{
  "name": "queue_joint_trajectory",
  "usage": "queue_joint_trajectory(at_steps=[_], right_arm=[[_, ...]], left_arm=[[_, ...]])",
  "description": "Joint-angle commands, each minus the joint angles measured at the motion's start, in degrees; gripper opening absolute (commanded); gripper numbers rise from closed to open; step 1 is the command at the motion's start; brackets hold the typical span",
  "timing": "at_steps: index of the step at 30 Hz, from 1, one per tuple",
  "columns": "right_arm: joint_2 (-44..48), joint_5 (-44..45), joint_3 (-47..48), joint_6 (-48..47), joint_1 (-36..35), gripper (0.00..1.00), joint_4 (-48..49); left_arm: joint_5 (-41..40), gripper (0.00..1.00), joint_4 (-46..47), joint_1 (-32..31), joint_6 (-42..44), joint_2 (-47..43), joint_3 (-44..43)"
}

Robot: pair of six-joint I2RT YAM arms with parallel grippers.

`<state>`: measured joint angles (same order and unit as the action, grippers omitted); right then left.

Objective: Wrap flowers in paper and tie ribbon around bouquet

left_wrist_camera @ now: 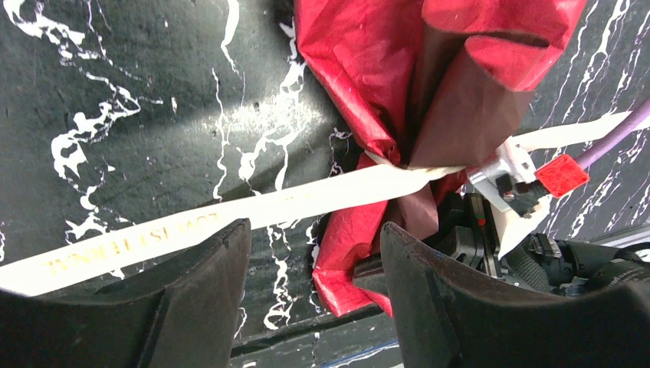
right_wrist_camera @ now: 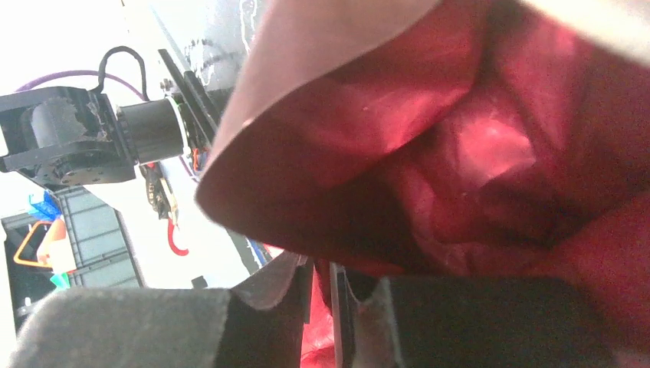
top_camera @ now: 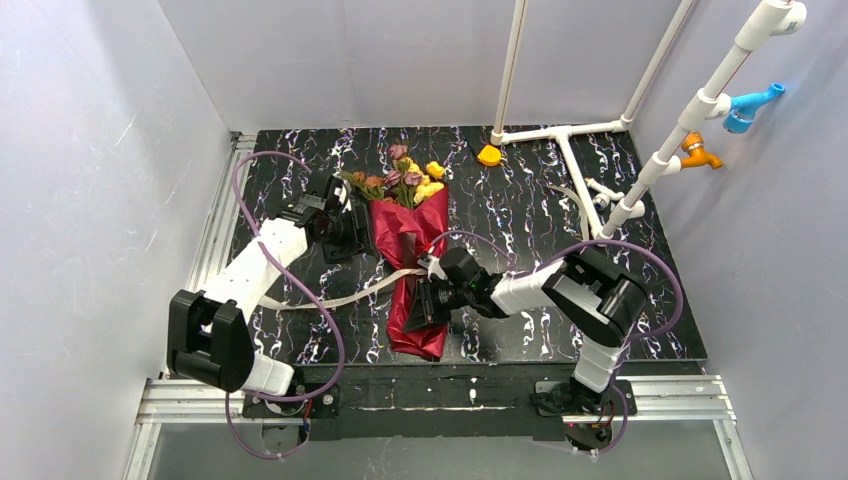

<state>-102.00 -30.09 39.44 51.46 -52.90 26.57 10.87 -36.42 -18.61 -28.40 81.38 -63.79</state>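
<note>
The bouquet lies lengthwise on the black marbled table (top_camera: 560, 290). Its yellow, orange and pink flowers (top_camera: 405, 178) are at the far end, in a cone of dark red paper (top_camera: 408, 230). The cream ribbon (top_camera: 340, 297) runs in from the left and crosses the cone's pinched waist (left_wrist_camera: 230, 211). My left gripper (top_camera: 350, 235) is open just left of the cone's upper part. In the left wrist view its gripper (left_wrist_camera: 314, 230) holds nothing; ribbon and paper (left_wrist_camera: 360, 69) lie beyond. My right gripper (top_camera: 418, 305) is at the cone's lower part, its jaws (right_wrist_camera: 341, 280) nearly together with red paper (right_wrist_camera: 475, 153) between them.
A small yellow wedge (top_camera: 489, 155) sits at the table's back edge beside a white pipe frame (top_camera: 575, 165). Blue (top_camera: 745, 108) and orange (top_camera: 700, 152) fittings hang on a slanted pipe at right. An aluminium rail (top_camera: 450, 395) runs along the near edge.
</note>
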Motion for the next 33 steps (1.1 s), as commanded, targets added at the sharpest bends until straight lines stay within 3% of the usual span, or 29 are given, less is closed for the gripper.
queue_joint_trajectory(at_steps=[1,4,8,11,13,16,20,22,24,33], right_arm=[[2.2,0.2,4.3,-3.6,-0.2,0.22,-3.8],[7.0,5.3,10.3,-8.5,-0.1,0.32,-17.3],[14.0,23.9,20.8,-10.6,0.1,0.76,-42.1],[18.0,45.1,23.4,-3.8,0.2,0.98,-56.6],[22.2,52.0,20.2,1.0,0.5,0.98,-57.0],[28.2,54.2,11.9,11.6,2.4,0.99,-51.7],[33.8,55.9,4.0,26.7,5.4,0.94,-48.2],[34.9,56.2,1.8,28.9,6.4,0.94,-45.2],[34.3,57.8,2.6,30.9,6.8,0.98,-46.4],[25.2,57.3,8.4,39.7,8.5,0.97,-51.8]], left_arm=[[-0.2,0.61,-2.2,-0.2,-0.8,-4.0,1.4],[-0.4,0.62,-4.4,-0.2,-1.2,-6.1,1.2],[-2.1,0.63,-7.6,-0.4,-2.1,-9.3,1.1],[-7.4,0.64,-12.1,-0.4,-8.8,-10.3,1.0],[-10.0,0.66,-15.1,-0.4,-18.0,-10.9,1.6],[-8.2,0.67,-14.0,-1.0,-32.9,-13.2,5.3],[-3.5,0.71,-4.2,-2.4,-48.7,-15.2,12.2],[-0.1,0.72,1.9,-2.5,-54.9,-14.3,17.1],[1.4,0.72,5.2,-3.2,-57.9,-12.5,18.5],[-3.4,0.73,11.6,-4.9,-70.5,-12.7,24.8]])
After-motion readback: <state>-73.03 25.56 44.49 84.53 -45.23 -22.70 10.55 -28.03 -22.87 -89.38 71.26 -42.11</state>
